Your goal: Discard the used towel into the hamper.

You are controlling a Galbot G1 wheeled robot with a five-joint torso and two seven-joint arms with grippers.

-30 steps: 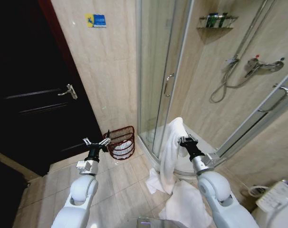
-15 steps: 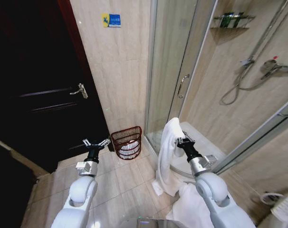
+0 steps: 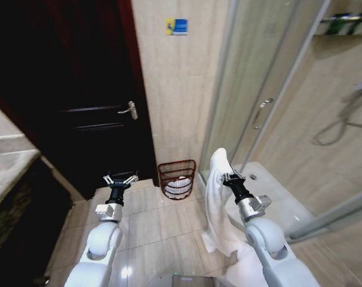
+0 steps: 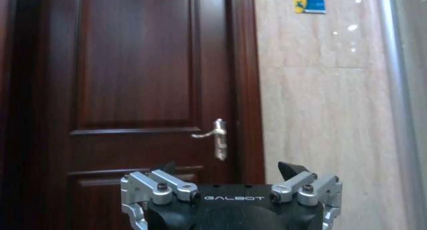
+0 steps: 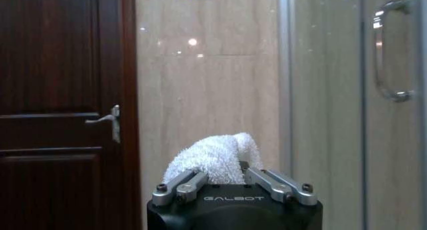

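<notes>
A long white towel (image 3: pixel 215 203) hangs from my right gripper (image 3: pixel 228 174), which is shut on its top end; the cloth trails down to the floor tiles. In the right wrist view the towel (image 5: pixel 212 160) bunches up between the fingers of that gripper (image 5: pixel 227 174). The hamper (image 3: pixel 177 179), a dark reddish-brown wire basket with something white inside, stands on the floor against the wall, left of the towel. My left gripper (image 3: pixel 120 179) is held up open to the left of the hamper, and the left wrist view shows its open fingers (image 4: pixel 230 176) facing the door.
A dark wooden door (image 3: pixel 79 101) with a metal handle (image 3: pixel 129 109) is at the left. The glass shower enclosure (image 3: pixel 270 101) and its white tray (image 3: pixel 276 197) are at the right. A counter edge (image 3: pixel 8 161) is at the far left. Beige floor tiles (image 3: pixel 151 233) lie ahead.
The whole picture has shifted right, so the camera has turned left: the door now fills more of the view. The hamper sits nearer the centre. Both grippers keep their pose.
</notes>
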